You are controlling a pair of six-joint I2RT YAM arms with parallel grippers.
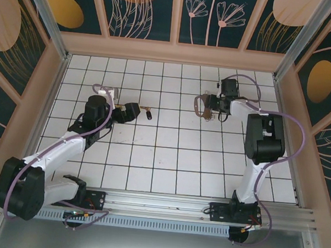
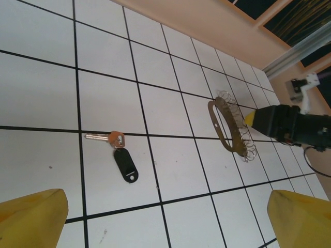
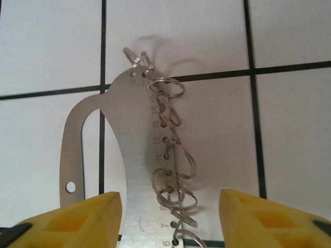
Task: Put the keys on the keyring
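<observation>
The keys (image 2: 106, 137) lie flat on the white tiles: a small silver key with an orange head and a black tag (image 2: 125, 164). In the top view the keys (image 1: 148, 113) sit just right of my left gripper (image 1: 136, 110), which is open and holds nothing; its yellow fingers (image 2: 32, 218) frame the bottom of the wrist view. The keyring (image 3: 142, 155) is a curved metal strip with numbered holes and several wire rings (image 3: 175, 173). My right gripper (image 3: 170, 219) straddles it, jaws apart, with a gap on the ring side. The keyring (image 1: 198, 106) lies at the right gripper's (image 1: 206, 109) tip.
The floor is white tile with dark grout, walled by a peach frame (image 1: 173, 53). The right gripper's black body (image 2: 289, 126) reaches in beside the keyring (image 2: 223, 126) in the left wrist view. About two tiles separate the keys from the keyring.
</observation>
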